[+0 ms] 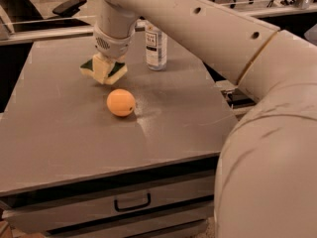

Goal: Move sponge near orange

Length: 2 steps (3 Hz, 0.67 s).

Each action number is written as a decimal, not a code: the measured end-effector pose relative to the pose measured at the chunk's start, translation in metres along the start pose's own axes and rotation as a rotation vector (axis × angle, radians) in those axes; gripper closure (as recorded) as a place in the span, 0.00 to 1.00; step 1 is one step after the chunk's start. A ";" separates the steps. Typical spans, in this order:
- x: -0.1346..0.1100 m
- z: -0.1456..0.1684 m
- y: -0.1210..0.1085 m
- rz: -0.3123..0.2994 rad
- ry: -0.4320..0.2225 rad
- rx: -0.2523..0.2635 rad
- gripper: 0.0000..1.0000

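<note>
The orange lies on the grey table, left of centre. My gripper hangs from the arm that comes in from the upper right. It is shut on the sponge, whose dark green edges show on both sides of the pale fingers. The sponge is held low over the table, just behind the orange and slightly to its left, a small gap apart. Whether it touches the tabletop I cannot tell.
A clear water bottle stands upright behind and to the right of the sponge. My arm's thick links fill the right side of the view. A drawer handle sits under the table's front edge. Office chairs stand beyond the table.
</note>
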<state>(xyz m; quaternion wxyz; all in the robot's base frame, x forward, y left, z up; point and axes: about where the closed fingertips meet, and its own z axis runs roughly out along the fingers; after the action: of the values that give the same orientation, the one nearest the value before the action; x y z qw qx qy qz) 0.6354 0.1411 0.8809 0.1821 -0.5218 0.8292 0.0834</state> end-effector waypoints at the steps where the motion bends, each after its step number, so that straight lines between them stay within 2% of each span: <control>1: 0.012 0.008 0.010 -0.004 0.022 -0.036 0.97; 2: 0.015 0.016 0.020 -0.005 0.060 -0.064 0.74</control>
<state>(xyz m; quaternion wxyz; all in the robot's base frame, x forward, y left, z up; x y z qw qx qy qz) 0.6152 0.1425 0.8597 0.1405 -0.5315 0.8300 0.0936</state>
